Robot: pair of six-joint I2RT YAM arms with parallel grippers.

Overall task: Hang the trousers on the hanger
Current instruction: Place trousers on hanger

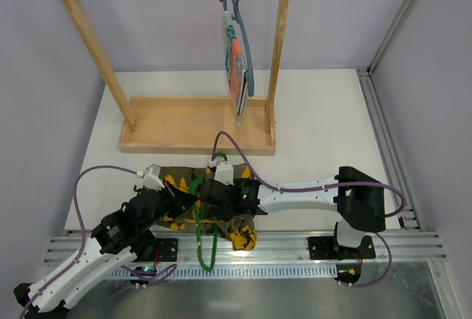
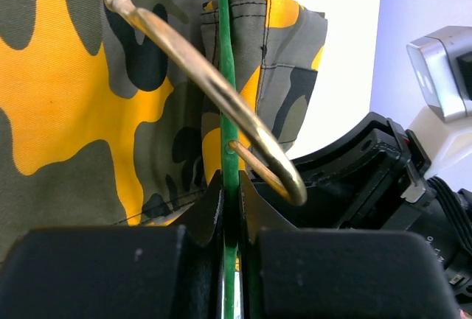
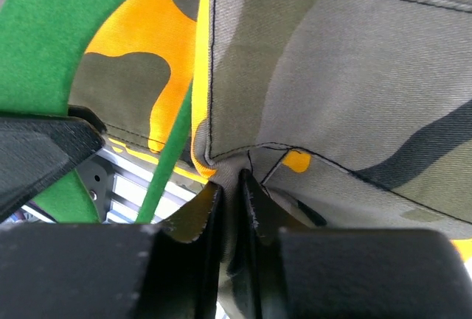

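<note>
left gripper (image 2: 230,190) pinches hanger (image 2: 220,9) — right gripper (image 3: 230,183), seemingly, trousers (image 3: 332,76) edge.

The left arm (image 1: 80,261) and right arm (image 1: 304,197) have white links and black joints. The left cable (image 1: 94,175) and right cable (image 1: 230,141) are thin and purple, each in a loose loop. A small green light (image 1: 244,195) glows on the right wrist. The left fingers (image 2: 210,212) and right fingers (image 3: 198,216) are matt black with wedge-shaped tips. The right wrist carries a silver-grey camera box (image 2: 442,68) above white housing.
</note>
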